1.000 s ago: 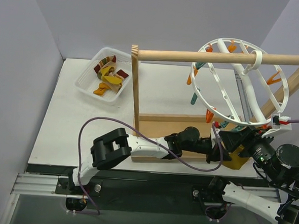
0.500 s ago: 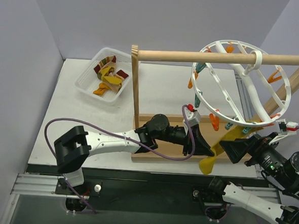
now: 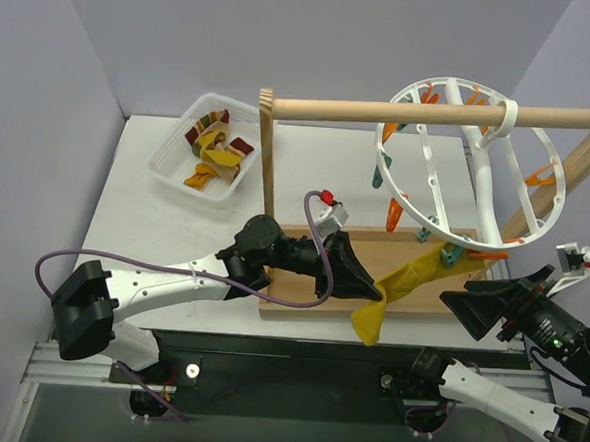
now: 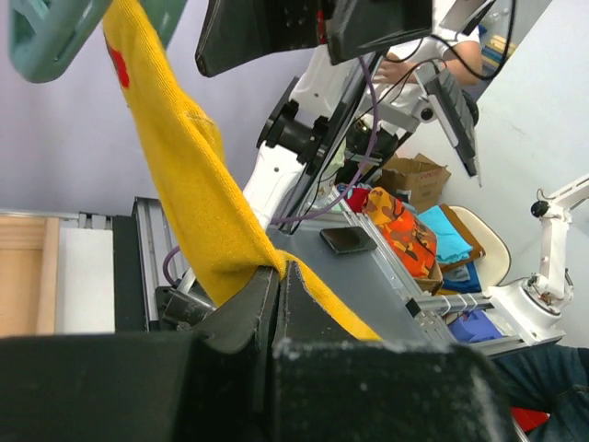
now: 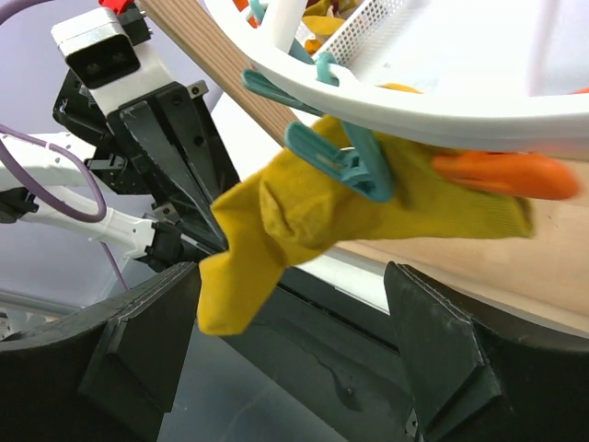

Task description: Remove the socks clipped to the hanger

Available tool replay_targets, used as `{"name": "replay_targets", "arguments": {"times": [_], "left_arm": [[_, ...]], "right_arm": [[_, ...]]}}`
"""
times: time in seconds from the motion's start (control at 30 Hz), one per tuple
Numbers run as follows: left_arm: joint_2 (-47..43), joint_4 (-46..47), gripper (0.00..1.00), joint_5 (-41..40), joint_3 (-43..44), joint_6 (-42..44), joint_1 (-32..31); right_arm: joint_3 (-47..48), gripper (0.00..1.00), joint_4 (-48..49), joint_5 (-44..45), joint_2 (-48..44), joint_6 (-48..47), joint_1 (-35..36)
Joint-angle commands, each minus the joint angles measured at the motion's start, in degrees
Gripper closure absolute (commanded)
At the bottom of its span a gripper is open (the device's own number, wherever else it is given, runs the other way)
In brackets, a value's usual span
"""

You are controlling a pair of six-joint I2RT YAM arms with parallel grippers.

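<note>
A yellow sock (image 3: 404,280) hangs stretched from a teal clip (image 3: 453,255) on the white ring hanger (image 3: 485,193), which hangs on the wooden rod. My left gripper (image 3: 367,286) is shut on the sock's lower part and pulls it down to the left. In the left wrist view the sock (image 4: 189,198) is pinched between the closed fingertips (image 4: 293,276). My right gripper (image 3: 462,303) is open and empty, just right of the sock. In the right wrist view the sock (image 5: 368,207) is still held by the teal clip (image 5: 345,161) under the hanger's rim (image 5: 414,106).
A white mesh basket (image 3: 170,163) at the back left holds several socks. The wooden rack has a post (image 3: 267,179), a rod (image 3: 382,112) and a base board (image 3: 373,248). Orange and teal clips (image 3: 392,215) dangle from the ring. An orange clip (image 5: 506,175) sits beside the sock.
My left gripper has drawn back to the left with the sock, stretching it taut from the clip. My right gripper has backed off to the right. The hanger has swung.
</note>
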Motion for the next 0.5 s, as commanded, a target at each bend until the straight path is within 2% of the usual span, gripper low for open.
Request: {"name": "replay_targets", "arguments": {"times": [0.0,0.3,0.47], "left_arm": [[-4.6,0.0,1.0,2.1,-1.3,-1.9,2.0],[-9.4,-3.0,1.0,4.5,-2.5,-2.3,2.9],[-12.2,-1.8,1.0,7.7,-4.7,-4.3,2.9]], "right_arm": [[2.2,0.18,0.6,1.0,-1.1,-0.9,0.3],[1.9,0.27,0.9,9.4,-2.1,-2.8,0.2],[-1.7,0.28,5.7,11.4,-2.6,-6.1,0.2]]}}
